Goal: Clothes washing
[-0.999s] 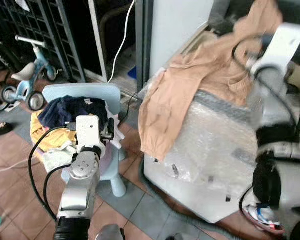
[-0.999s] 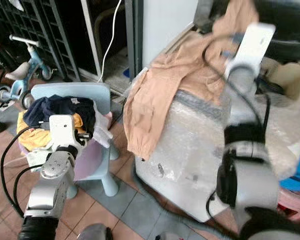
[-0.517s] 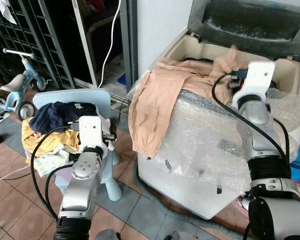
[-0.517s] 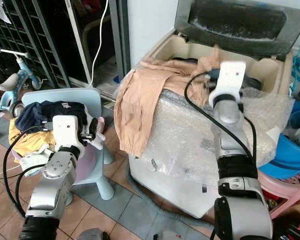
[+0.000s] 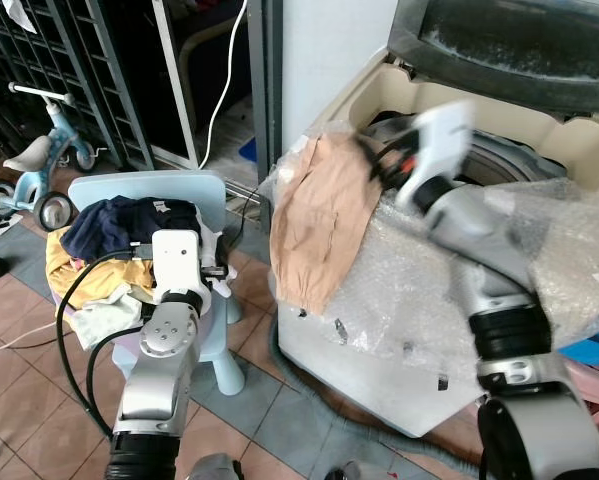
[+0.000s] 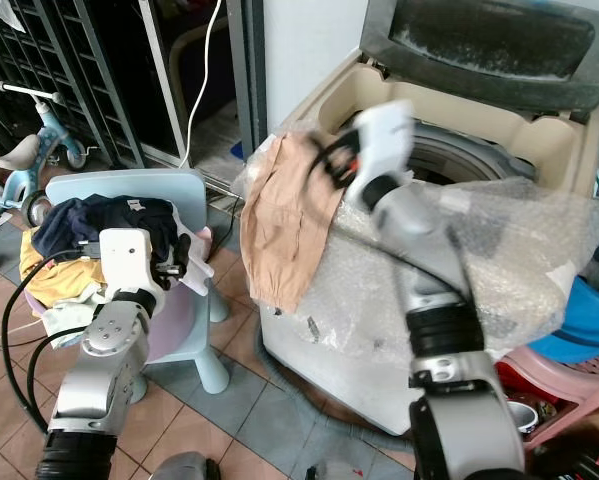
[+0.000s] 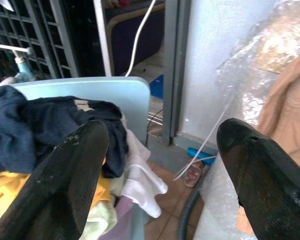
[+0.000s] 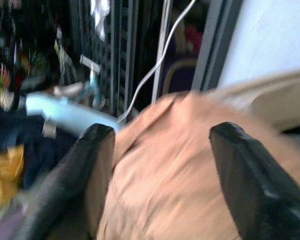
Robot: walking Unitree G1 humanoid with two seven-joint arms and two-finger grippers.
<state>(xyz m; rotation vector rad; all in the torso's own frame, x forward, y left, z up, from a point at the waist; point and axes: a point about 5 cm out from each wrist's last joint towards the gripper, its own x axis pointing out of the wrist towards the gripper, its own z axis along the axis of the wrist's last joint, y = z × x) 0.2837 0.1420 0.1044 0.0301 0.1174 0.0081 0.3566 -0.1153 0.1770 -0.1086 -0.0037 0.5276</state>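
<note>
Motion blur smears the right tool [image 5: 384,165] over the tan garment [image 5: 319,215]; the washer lid [image 5: 519,40] is cropped at top.

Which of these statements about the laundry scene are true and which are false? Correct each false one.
1. The washing machine lid is open. True.
2. The tan garment lies on the floor. False: it hangs over the machine's front corner.
3. The light blue chair holds a pile of clothes. True.
4. The left gripper jaws are shut on a sock. False: they stand open, holding nothing.
5. The right gripper jaws are open above the tan garment. True.
</note>
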